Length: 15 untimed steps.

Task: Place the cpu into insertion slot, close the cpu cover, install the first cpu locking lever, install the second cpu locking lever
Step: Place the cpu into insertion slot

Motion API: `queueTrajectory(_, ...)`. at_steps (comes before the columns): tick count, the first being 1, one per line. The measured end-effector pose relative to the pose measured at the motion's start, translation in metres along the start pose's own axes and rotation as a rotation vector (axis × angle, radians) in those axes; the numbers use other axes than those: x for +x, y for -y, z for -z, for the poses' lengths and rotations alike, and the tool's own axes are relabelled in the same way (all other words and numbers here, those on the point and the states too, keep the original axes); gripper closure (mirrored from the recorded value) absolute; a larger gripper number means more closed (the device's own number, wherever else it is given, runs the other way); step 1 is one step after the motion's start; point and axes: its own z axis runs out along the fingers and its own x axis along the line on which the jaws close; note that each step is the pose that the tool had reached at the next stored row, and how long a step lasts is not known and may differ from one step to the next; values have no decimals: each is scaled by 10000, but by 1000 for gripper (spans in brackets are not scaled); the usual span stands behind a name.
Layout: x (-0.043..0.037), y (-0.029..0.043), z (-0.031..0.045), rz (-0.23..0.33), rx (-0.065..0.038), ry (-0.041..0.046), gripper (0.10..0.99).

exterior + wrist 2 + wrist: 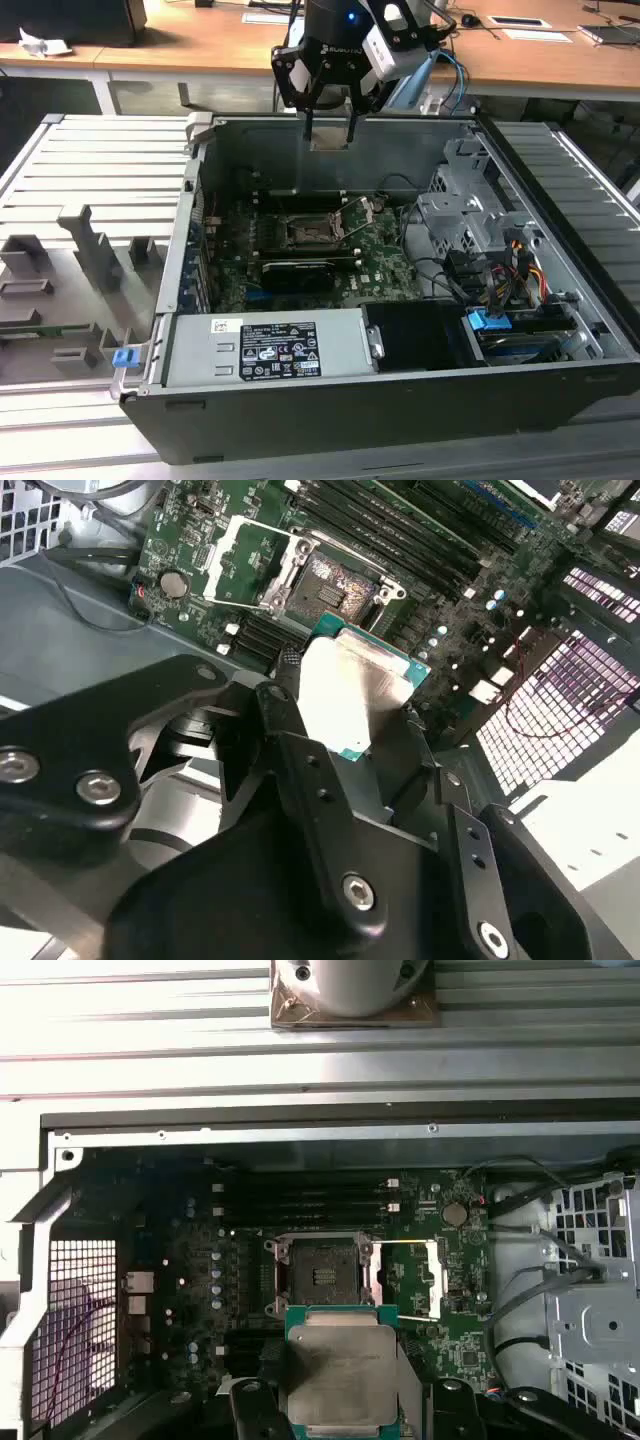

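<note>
Holding: the cpu [342, 1375], clamped flat in the gripper [330, 142], high above the uncovered insertion slot [320, 1278]. Your risk: lowering it skewed or offset could seat it crooked and bend the socket contacts.

Ribbed grey metal bench [70, 150] — bearing an open computer case [300, 420] at centre frame and grey fixture blocks [90, 250] at the exterior view's left; a small blue piece [124, 357] sits just beside the case's lower-left corner.

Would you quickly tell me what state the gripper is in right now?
Gripper: shut on the cpu, which is not yet in the slot.
</note>
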Motion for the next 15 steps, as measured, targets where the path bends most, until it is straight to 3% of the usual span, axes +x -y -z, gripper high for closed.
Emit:
queueTrajectory(6,0,0,-1,-338,-4,30,557)
queueTrajectory(10,0,5,-56,-689,-5,62,557)
queueTrajectory(15,-2,11,-126,-1825,-19,164,557)
